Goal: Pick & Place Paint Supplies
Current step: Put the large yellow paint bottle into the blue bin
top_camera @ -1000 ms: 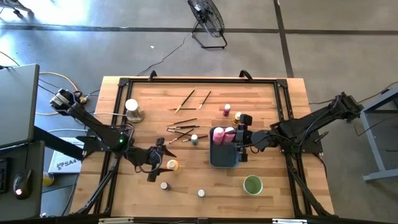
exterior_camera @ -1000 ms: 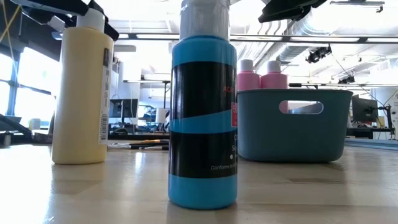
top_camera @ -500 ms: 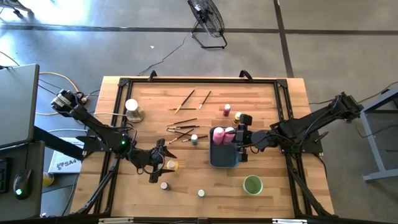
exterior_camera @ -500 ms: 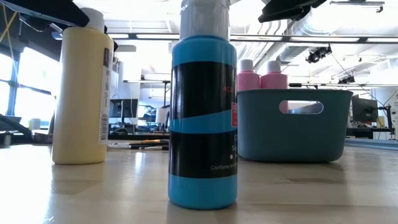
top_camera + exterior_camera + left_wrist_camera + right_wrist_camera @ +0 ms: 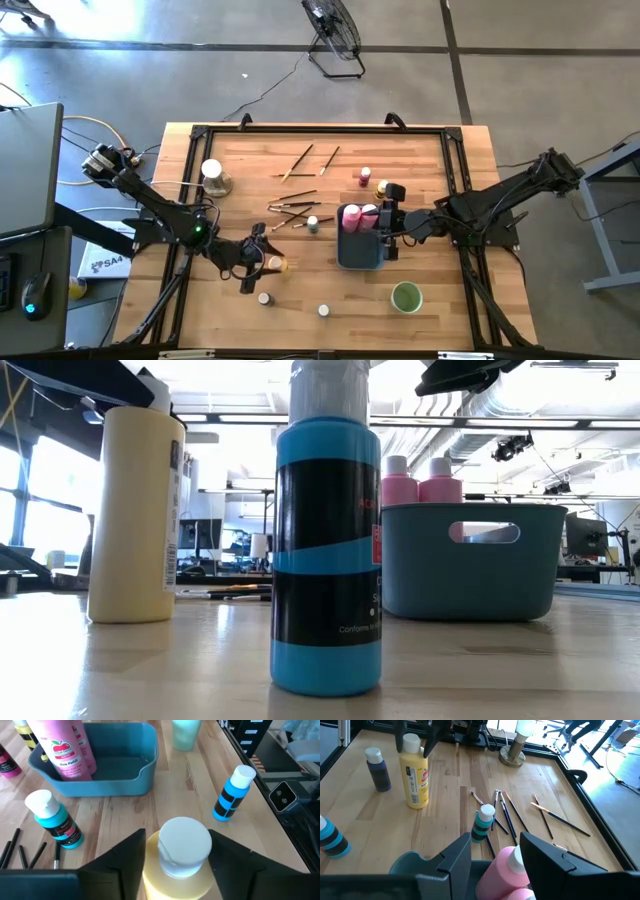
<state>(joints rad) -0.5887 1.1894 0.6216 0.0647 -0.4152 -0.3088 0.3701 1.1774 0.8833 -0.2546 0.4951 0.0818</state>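
A yellow squeeze bottle [image 5: 277,265] with a white cap stands upright on the wooden table at the near left. My left gripper [image 5: 177,850] is shut on its top; it also shows in the right wrist view [image 5: 416,740]. Two pink bottles [image 5: 358,215] stand in the far end of the blue-grey tray [image 5: 358,262]. My right gripper [image 5: 388,232] hangs open above the tray's right side, well above the pink bottles [image 5: 420,480], and touches nothing. Thin brown-handled brushes [image 5: 295,205] lie flat left of the tray. My left gripper has the yellow bottle's shoulder [image 5: 150,875], just under the white cap [image 5: 184,842], between its two fingers. One finger is on each side. The fingers come slanting down from the table's left side. The bottle stands with its base on the table [image 5: 135,510], nearly upright.
A teal bottle [image 5: 323,311] stands near the front edge. Another teal bottle [image 5: 312,223] stands by the brushes, and a dark bottle [image 5: 264,298] close to the yellow one. A green cup [image 5: 406,297] is at the near right. Small bottles [image 5: 365,177] and two more brushes [image 5: 310,157] lie farther back.
My left gripper has drawn in on the yellow bottle's top, and less of the bottle shows from above. In the low view the bottle has shifted a little sideways and leans slightly. My right gripper has kept still.
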